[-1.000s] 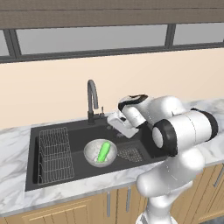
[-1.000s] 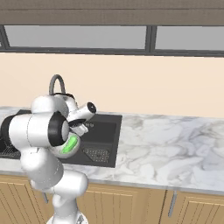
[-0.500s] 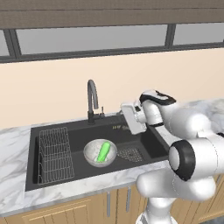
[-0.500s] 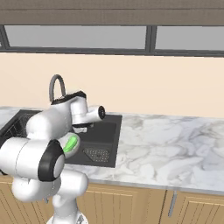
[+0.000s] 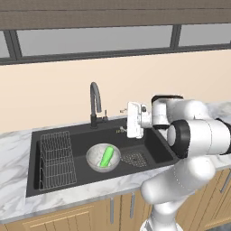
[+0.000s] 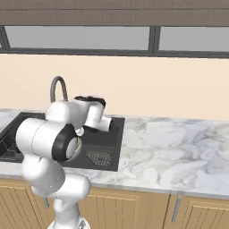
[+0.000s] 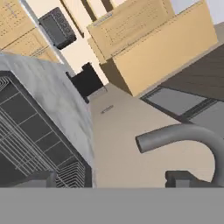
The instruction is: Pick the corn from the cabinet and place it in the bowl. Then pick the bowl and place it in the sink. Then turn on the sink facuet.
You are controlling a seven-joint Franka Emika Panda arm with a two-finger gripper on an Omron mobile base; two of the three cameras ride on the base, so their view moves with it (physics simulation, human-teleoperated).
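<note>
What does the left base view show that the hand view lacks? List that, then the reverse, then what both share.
Left base view, not the hand view: the bowl sitting in the sink with the corn inside it, and the open gripper to the right of the faucet.
Hand view, not the left base view: tan cabinets and a dark appliance further along the wall.
Both: the faucet's arched spout, the wire rack and the marble counter.

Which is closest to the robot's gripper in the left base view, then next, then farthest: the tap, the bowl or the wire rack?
Measured from the gripper:
1. The tap, just beside it at the back of the sink.
2. The bowl, lower down in the basin, holding the corn.
3. The wire rack, at the basin's far end.
</note>
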